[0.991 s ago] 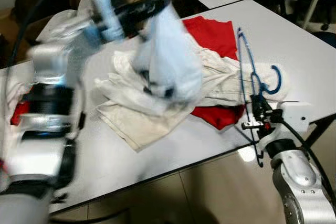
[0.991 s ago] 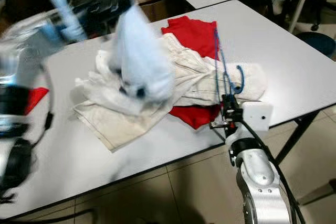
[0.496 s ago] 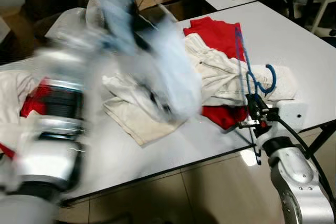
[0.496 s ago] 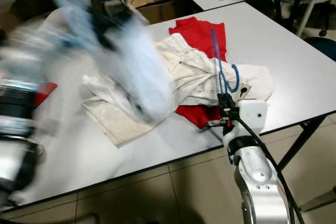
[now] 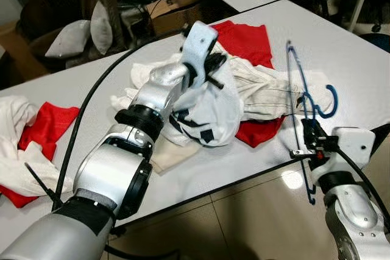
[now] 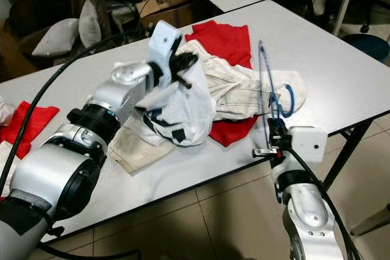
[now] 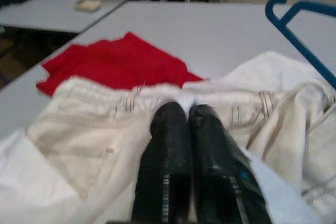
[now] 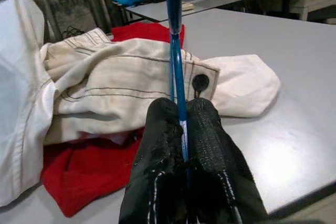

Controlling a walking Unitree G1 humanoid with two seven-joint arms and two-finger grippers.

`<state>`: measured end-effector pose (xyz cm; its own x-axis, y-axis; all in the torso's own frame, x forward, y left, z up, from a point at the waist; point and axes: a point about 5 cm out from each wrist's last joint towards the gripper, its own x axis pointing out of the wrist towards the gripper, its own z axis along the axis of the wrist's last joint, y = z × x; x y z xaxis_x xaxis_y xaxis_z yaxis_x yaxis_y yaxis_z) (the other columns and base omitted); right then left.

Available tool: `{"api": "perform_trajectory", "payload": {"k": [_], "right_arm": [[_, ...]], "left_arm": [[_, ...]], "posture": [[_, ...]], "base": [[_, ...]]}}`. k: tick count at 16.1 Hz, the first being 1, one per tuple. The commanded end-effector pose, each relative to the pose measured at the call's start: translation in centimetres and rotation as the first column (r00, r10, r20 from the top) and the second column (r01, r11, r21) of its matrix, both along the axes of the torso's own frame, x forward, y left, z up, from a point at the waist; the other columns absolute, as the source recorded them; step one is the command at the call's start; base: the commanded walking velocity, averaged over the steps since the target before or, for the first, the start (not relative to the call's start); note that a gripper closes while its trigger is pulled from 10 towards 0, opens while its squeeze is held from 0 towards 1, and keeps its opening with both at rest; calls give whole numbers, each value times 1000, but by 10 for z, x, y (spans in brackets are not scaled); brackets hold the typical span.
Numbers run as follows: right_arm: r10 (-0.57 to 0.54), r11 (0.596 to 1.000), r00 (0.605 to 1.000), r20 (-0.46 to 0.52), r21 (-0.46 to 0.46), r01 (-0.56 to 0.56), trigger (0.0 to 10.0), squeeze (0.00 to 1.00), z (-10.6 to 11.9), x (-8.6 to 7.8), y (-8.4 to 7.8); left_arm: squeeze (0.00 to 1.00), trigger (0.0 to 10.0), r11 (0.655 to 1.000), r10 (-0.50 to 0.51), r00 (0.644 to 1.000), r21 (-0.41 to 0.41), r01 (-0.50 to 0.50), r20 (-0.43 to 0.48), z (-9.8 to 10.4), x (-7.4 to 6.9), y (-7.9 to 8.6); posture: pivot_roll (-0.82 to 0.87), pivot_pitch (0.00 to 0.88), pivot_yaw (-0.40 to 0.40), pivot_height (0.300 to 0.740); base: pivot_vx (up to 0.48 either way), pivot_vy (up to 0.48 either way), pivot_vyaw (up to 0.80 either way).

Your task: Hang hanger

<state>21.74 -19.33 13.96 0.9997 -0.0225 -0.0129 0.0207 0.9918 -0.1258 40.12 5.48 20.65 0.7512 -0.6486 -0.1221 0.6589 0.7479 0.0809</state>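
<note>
1. Gripping the blue hanger, my right claw sits clamped at the white surface's near edge.
2. My left claw pinches a white garment, lifted above the clothes pile.

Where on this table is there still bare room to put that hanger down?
Bare table lies right of the blue hanger, toward the far corner. The middle is crowded with the cream trousers, red cloth and lifted white garment.
</note>
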Motion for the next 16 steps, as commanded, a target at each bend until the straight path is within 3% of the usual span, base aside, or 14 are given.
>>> {"api": "perform_trajectory", "payload": {"k": [1,4,6,8,10,11,12,13,14,15,16], "right_arm": [[26,1000,1000,15,14,-26,10000,0,4,3,8],[74,997,997,24,19,-74,10000,0,7,14,16],[85,996,996,29,14,-85,10000,0,8,17,17],[122,992,992,34,-14,-122,10000,0,11,16,18],[252,968,965,68,-39,-250,10000,0,24,10,18],[379,925,921,94,-21,-379,10000,0,39,3,18],[448,893,889,93,-17,-449,10000,0,46,-2,17],[534,845,842,75,-52,-532,10000,0,53,-8,16],[583,812,811,57,-76,-578,10000,0,57,-13,16],[668,740,744,-11,-93,-666,10000,0,59,-20,15],[715,688,695,-76,-94,-719,10000,0,57,-24,14]], "left_arm": [[1000,10000,999,39,999,19,-38,-34,-8,3,24],[1000,10000,998,51,992,49,-45,-117,-26,0,61],[1000,10000,996,76,990,57,-70,-119,-28,0,80],[1000,10000,994,102,992,43,-99,-72,-21,0,102],[1000,10000,995,69,998,-68,-69,-6,-1,-2,119],[875,10000,994,-17,1000,-105,18,14,8,-9,131],[663,10000,993,-84,996,-79,85,9,8,-16,137],[0,10000,985,-170,985,3,170,-16,1,-29,142],[0,10000,974,-217,975,61,219,-44,-6,-37,144],[0,10000,927,-289,949,210,311,-130,-25,-58,151],[0,10000,898,-295,940,286,333,-169,-36,-67,154]], "posture": [[-55,0,217,740],[-32,0,196,740],[-27,0,190,740],[-32,0,198,740],[-38,0,210,740],[-38,0,222,740],[-37,0,224,740],[-30,0,227,740],[-27,0,227,740],[-19,0,220,740],[-16,0,215,740]], "base": [[0,0,0],[0,0,0],[0,0,0],[0,0,0],[0,0,0],[0,0,0],[0,0,0],[0,0,0],[0,0,0],[0,0,0],[0,0,0]]}}
